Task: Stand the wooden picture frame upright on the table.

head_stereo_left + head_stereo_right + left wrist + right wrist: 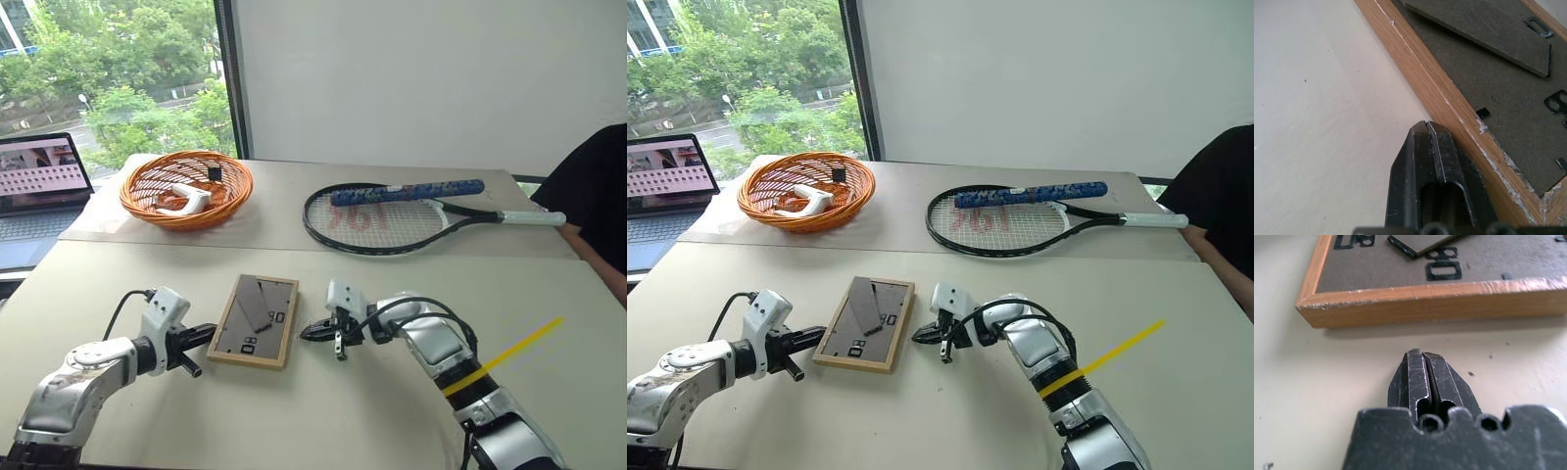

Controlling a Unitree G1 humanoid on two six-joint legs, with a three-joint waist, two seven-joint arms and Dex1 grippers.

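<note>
The wooden picture frame [256,320] lies flat on the beige table [323,411], dark grey back up, its fold-out stand [1484,29] lifted a little off the back. My left gripper [210,334] is shut with nothing in it, its tip right at the frame's left wooden edge [1440,93]. My right gripper [306,334] is shut and holds nothing, pointing at the frame's right edge [1440,301] from a short gap away.
At the back left stands an orange wicker basket [186,188] with small items. A tennis racket [402,217] and a blue-wrapped handle [407,193] lie at the back right. A laptop [39,191] is at the far left. A person's dark sleeve [593,196] shows at right. A yellow strip [505,355] crosses my right arm.
</note>
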